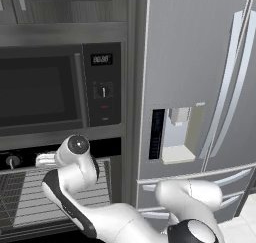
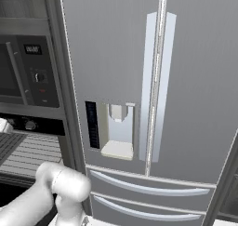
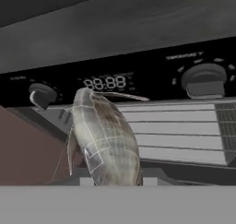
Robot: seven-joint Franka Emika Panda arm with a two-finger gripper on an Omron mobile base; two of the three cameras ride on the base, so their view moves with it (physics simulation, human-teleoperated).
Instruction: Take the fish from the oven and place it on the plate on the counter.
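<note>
The fish (image 3: 105,142), a slim grey-silver body with a scaly, mottled skin and a thin fin along its left side, stands lower centre in the hand view, its lower end hidden behind the grey gripper body where the gripper pinches it; the fingertips themselves are hidden. Behind it runs the oven (image 3: 138,87), glossy black, with a digital display, two round knobs and a silver wire rack of parallel bars. In the left base view the white arm (image 1: 75,179) reaches over the ribbed rack (image 1: 60,189) at lower left, the hand sticking out to the left of the wrist. Above sits the dark-windowed microwave (image 1: 45,89); the brushed steel fridge (image 2: 153,81) fills the right.
</note>
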